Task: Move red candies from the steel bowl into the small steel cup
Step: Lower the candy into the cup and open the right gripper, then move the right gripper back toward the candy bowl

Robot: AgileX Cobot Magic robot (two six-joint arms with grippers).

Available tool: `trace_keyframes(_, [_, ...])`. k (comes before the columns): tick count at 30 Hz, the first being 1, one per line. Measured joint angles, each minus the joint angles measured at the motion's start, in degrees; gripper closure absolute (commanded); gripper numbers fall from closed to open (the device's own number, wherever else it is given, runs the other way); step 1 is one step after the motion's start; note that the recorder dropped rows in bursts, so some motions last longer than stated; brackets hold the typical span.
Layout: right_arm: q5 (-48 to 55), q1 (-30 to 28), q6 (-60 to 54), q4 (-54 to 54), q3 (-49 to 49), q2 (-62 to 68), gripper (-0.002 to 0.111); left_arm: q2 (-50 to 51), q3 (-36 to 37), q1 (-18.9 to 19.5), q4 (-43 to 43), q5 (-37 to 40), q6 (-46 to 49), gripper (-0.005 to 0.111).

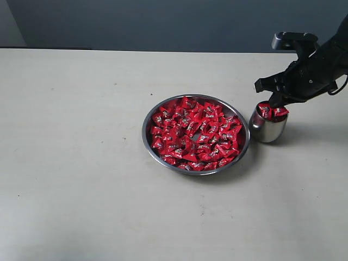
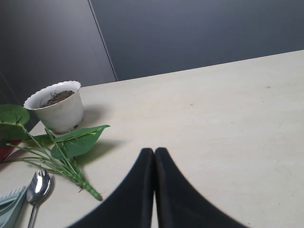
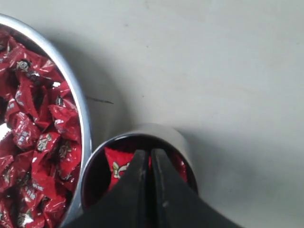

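The steel bowl (image 1: 144,134) sits mid-table, heaped with red candies (image 1: 196,133). The small steel cup (image 1: 266,129) stands just right of the bowl, with red candies showing over its rim. My right gripper (image 1: 272,102) hangs right over the cup's mouth. In the right wrist view its fingers are pressed nearly together at the cup (image 3: 176,137) opening, and a red candy (image 3: 118,166) shows on both sides of the right gripper (image 3: 147,153). The bowl's rim (image 3: 81,102) touches the cup. My left gripper (image 2: 154,151) is shut and empty over bare table, out of the exterior view.
The left wrist view shows a white pot of soil (image 2: 57,107), a green leafy sprig (image 2: 71,142), a metal spoon (image 2: 38,186) and a pale green object (image 2: 9,205) at the edge. A dark wall runs behind the table.
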Motion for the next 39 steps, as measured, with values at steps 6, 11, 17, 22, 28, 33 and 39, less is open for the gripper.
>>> trace_keyframes(6, [0.00,0.00,-1.69,0.10,0.00,0.00,0.090,0.00,0.00,0.00,0.00,0.00,0.00,0.106])
trace_keyframes(11, [0.00,0.00,-1.81,0.21,0.00,0.00,0.058,0.00,0.00,0.00,0.00,0.00,0.00,0.106])
trace_keyframes(17, [0.00,0.00,-1.92,0.21,0.00,-1.93,0.060,0.00,0.00,0.00,0.00,0.00,0.00,0.106])
trace_keyframes(22, [-0.50,0.00,-1.92,1.82,0.00,-5.86,0.060,0.00,0.00,0.00,0.00,0.00,0.00,0.106])
trace_keyframes(28, [2.90,0.00,-8.95,13.81,0.00,-7.87,0.060,0.00,0.00,0.00,0.00,0.00,0.00,0.106])
trace_keyframes(33, [5.31,2.73,-16.28,21.22,0.00,-7.76,0.060,0.00,0.00,0.00,0.00,0.00,0.00,0.106])
trace_keyframes(39, [5.45,11.06,-18.86,22.01,0.00,-3.94,0.060,0.00,0.00,0.00,0.00,0.00,0.00,0.106])
